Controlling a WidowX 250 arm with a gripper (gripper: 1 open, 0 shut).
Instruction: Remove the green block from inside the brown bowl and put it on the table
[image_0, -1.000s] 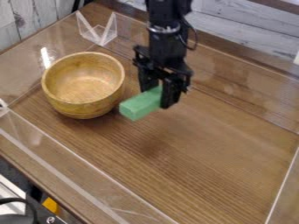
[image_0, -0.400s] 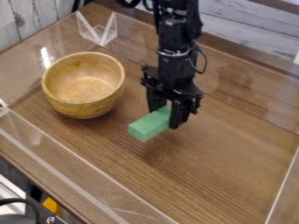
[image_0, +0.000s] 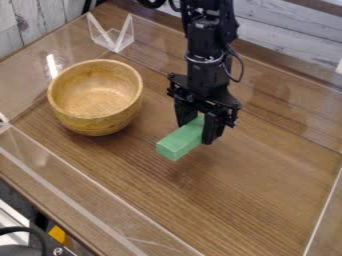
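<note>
Since the earlier frames we have carried the green block (image_0: 182, 141) away from the brown bowl (image_0: 95, 96) and further toward the right-hand edge of the table (image_0: 254, 200), and it now sits lower over the wood. Our gripper (image_0: 205, 127) points straight down with its jaws clamped on the block's upper end, so the bar hangs tilted, its free end dipping toward the near edge. We cannot tell whether that low end already touches the tabletop or hangs just above it.

We hold the block by one end because that was the part we could reach while it lay in the bowl; the tilt follows from that off-centre grip. The bowl stands empty toward the left edge, well apart from the block, which gives us bare wood on every side for the set-down. Two clear plastic pieces (image_0: 110, 32) lean together near the far edge, out of our way.

We judge the removal done and the placing nearly so: what remains is to lower a little more, let the low end settle, and part the jaws. Released from this tilt, the bar may tip flat or slide slightly.
</note>
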